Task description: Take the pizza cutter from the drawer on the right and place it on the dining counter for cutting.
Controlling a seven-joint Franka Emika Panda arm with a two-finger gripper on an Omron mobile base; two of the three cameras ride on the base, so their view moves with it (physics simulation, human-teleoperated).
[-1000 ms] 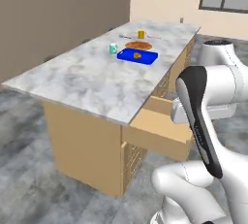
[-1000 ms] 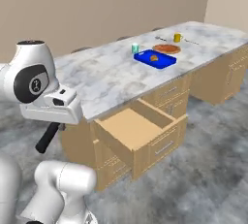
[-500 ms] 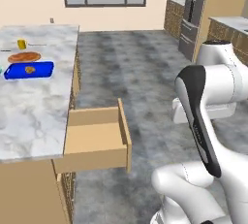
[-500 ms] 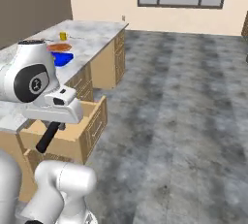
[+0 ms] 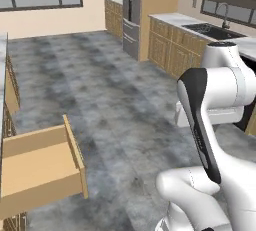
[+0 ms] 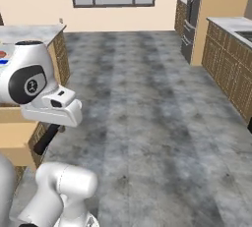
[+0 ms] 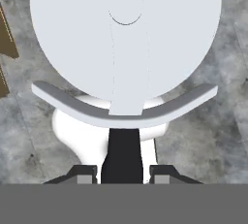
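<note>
In the hand view the pizza cutter fills the picture: its silvery round wheel (image 7: 126,34) is up close and its short black handle (image 7: 122,152) runs down between my fingertips. My gripper (image 7: 123,175) is shut on that handle. In the right base view the hand hangs low at the left, with a dark bar (image 6: 47,138) sticking out below it. The drawer (image 5: 40,170) of light wood stands pulled out at the left, its bottom bare. It also edges into the right base view as the drawer (image 6: 15,135). The dining counter (image 6: 34,32), white marble, lies at the upper left.
A grey stone floor (image 6: 147,113) spreads wide ahead. A pale counter with a dark sink (image 5: 212,31) and wooden cabinets (image 5: 170,50) line the right side, and a steel fridge (image 5: 132,10) stands at the back. A blue tray (image 6: 3,62) peeks in on the dining counter in the right base view.
The whole picture has swung: the base turned, so the dining counter and the open drawer slid to the left edge and open floor came into view. The gripper stays shut.
</note>
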